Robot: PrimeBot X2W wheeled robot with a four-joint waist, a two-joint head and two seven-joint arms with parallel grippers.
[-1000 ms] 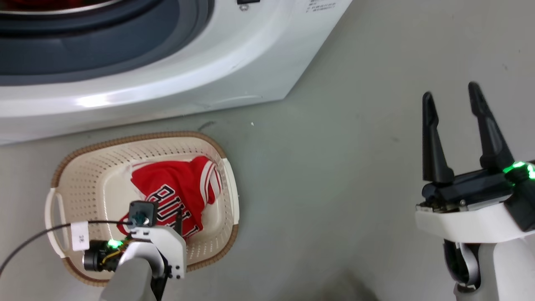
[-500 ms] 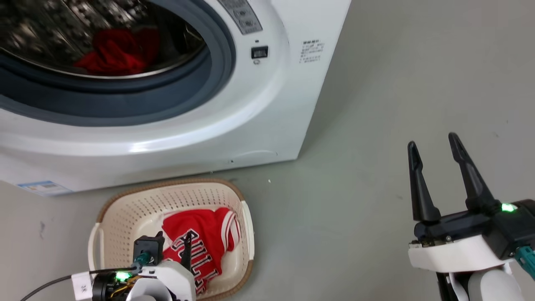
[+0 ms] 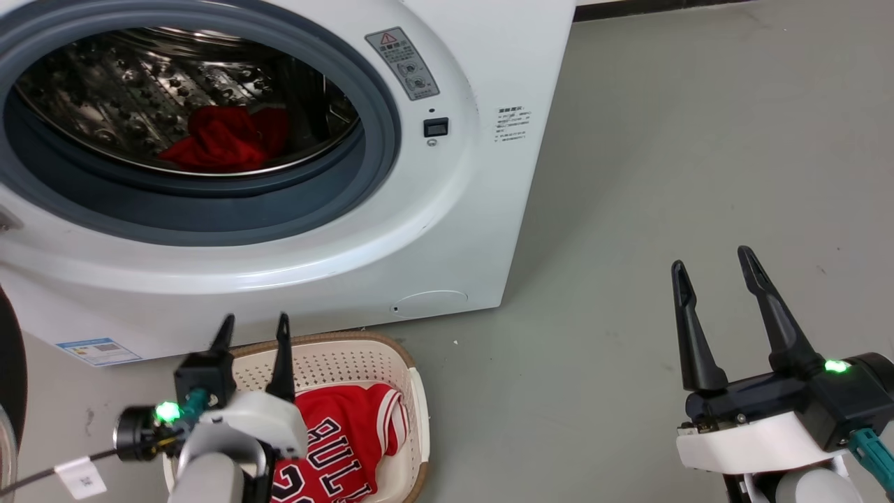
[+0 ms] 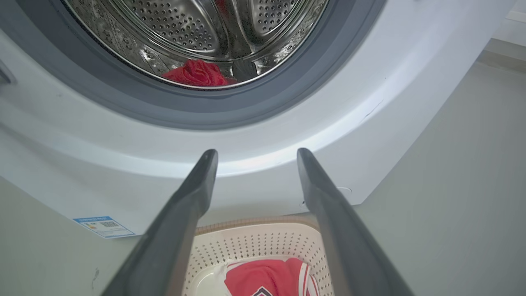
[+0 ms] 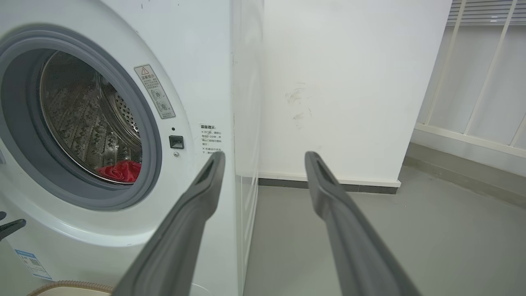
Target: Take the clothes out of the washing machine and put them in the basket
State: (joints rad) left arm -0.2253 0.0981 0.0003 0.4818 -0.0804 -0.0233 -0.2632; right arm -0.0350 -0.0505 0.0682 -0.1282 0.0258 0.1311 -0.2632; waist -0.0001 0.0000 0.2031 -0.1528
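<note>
STEP: retrieval of second garment appears to be beginning | CLOTHES: jersey [image 3: 342, 433] is lying in basket [image 3: 413, 402]; red cloth [image 3: 223, 140] is sitting in washer [image 3: 447, 230] drum [image 3: 126, 91] | FINGERS: left gripper [image 3: 253, 321] is hovering above basket, spread, empty; right gripper [image 3: 712, 262] is idling aside, spread, empty | NEXT: likely calling for reaching left gripper into drum, pinching cloth

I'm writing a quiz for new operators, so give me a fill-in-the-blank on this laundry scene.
The jersey lies in the basket, which stands in ____ of the washing machine.
The cloth in the drum is ____ in colour.
The left tool and right tool are both ____, holding nothing.
Missing: front; red; open.
</note>
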